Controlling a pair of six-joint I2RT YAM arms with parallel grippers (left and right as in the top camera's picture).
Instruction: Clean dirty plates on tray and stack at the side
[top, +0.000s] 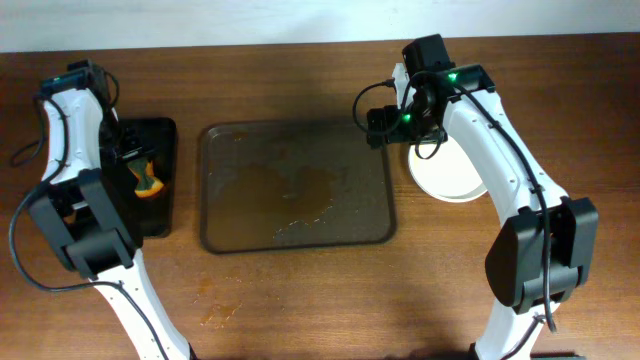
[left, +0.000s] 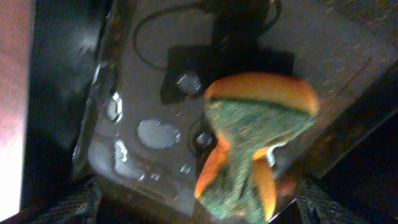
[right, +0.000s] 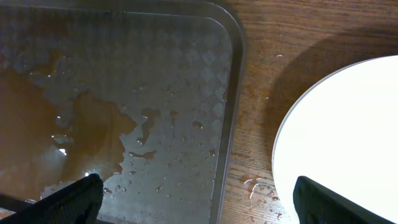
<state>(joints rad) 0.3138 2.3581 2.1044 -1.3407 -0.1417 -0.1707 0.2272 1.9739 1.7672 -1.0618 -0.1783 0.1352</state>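
Note:
The dark brown tray (top: 290, 190) lies at the table's middle, smeared with sauce and water, with no plate on it. It also fills the left of the right wrist view (right: 155, 74). A plain white plate stack (top: 450, 178) sits on the table right of the tray, partly under my right arm, and shows in the right wrist view (right: 348, 137). I cannot tell how many plates it holds. My right gripper (top: 392, 125) (right: 202, 202) is open and empty above the tray's right rim. My left gripper (top: 128, 165) (left: 202, 208) is open over an orange-and-green sponge (left: 255, 143).
A smaller black tray (top: 160, 135) stands left of the brown tray and holds the sponge (top: 147, 182); its wet floor shows in the left wrist view (left: 143, 93). Water drops lie on the wood (right: 255, 183) between tray and plate.

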